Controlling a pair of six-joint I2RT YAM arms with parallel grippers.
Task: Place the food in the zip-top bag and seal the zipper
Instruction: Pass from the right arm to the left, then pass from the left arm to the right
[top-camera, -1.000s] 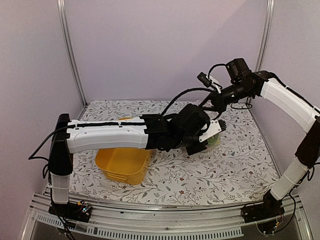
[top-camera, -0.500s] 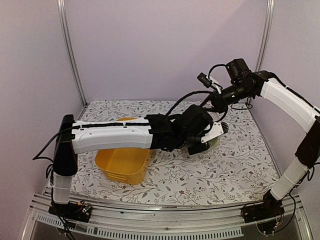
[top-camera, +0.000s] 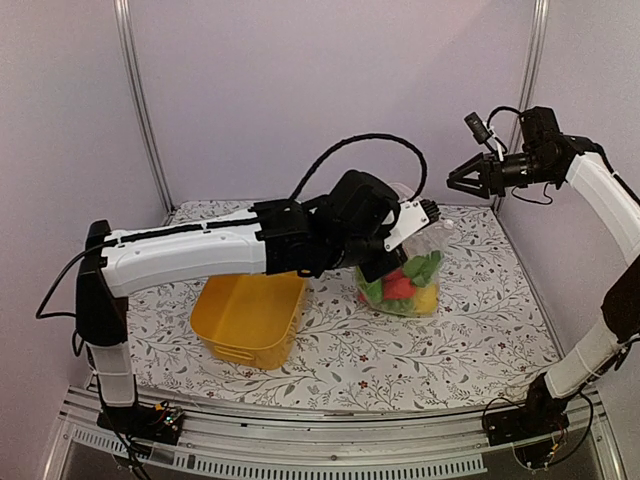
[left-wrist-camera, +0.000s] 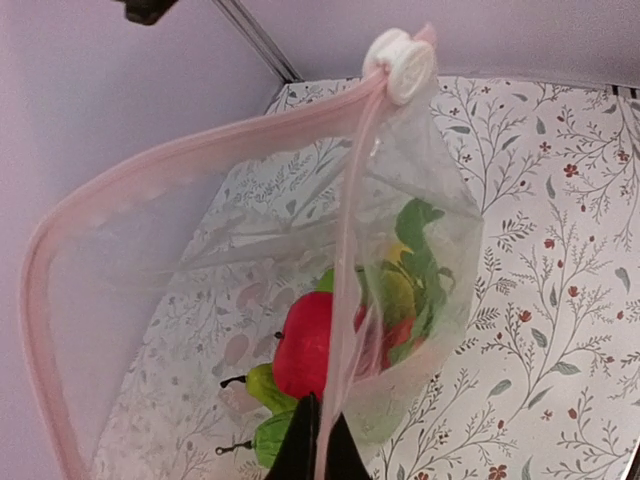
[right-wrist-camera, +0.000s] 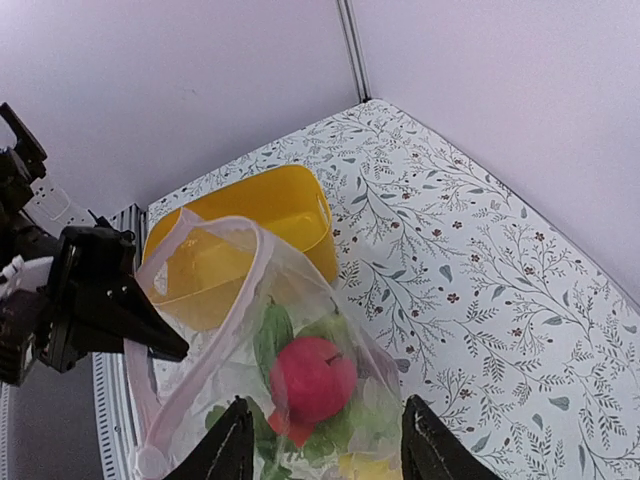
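The clear zip-top bag (top-camera: 412, 262) hangs above the table with the food (top-camera: 400, 287) in its bottom: a red apple (left-wrist-camera: 305, 345), green pieces (left-wrist-camera: 262, 388) and a yellow lemon (left-wrist-camera: 396, 292). My left gripper (top-camera: 384, 262) is shut on the bag's pink zipper (left-wrist-camera: 343, 262), its fingers (left-wrist-camera: 300, 452) pinching the strip. The two zipper strips stand apart, so the mouth gapes, and a white slider (left-wrist-camera: 401, 62) sits at the far end. My right gripper (top-camera: 456, 181) is open, up and to the right of the bag, with nothing between its fingers (right-wrist-camera: 232, 447). The apple (right-wrist-camera: 312, 378) shows below it.
An empty yellow basket (top-camera: 248, 315) stands on the floral tablecloth (top-camera: 480, 330) left of the bag, under the left arm. Metal frame posts (top-camera: 138, 100) and pale walls close in the back and sides.
The left arm has lifted the bag, so its food now shows. The right gripper has opened and pulled up and to the right, away from the bag.
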